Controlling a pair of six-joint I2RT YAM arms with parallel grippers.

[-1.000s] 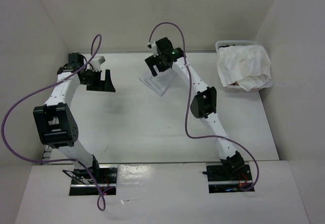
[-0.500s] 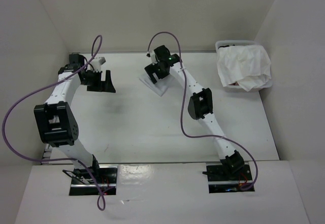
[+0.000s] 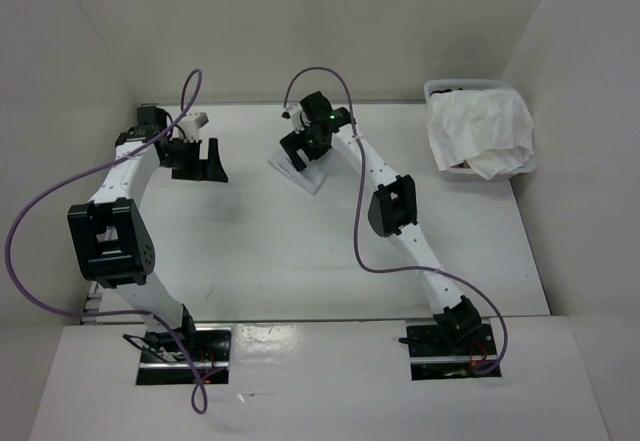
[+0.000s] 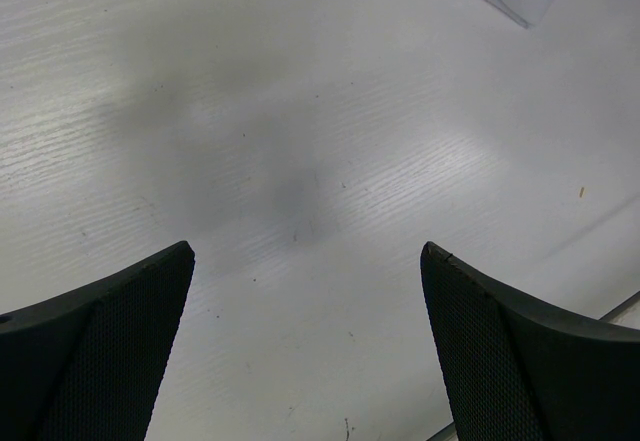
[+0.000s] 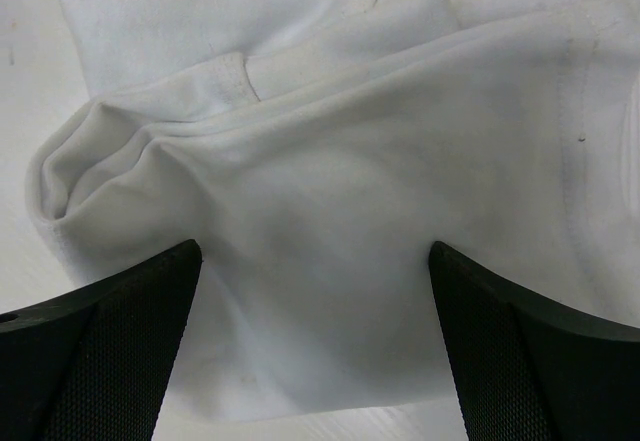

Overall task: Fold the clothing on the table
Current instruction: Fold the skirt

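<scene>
the white garment lies folded small and flat on the far middle of the desk, a little short of the back wall, with open desk surface on its left, right and near sides. the right hand is directly over it, its 2 fingers spread wide and gripping nothing; whether the tips touch the cloth i cannot tell. in the right wrist view the cloth fills the gap between them, with a rounded fold edge on the left and a stitched hem down the right. the left hand hangs over the desk at the far left, close to the left wall, also spread wide and holding nothing, well apart from the garment. a clear bin heaped with white cloths sits in the far right corner by the right wall, well apart from the garment.
</scene>
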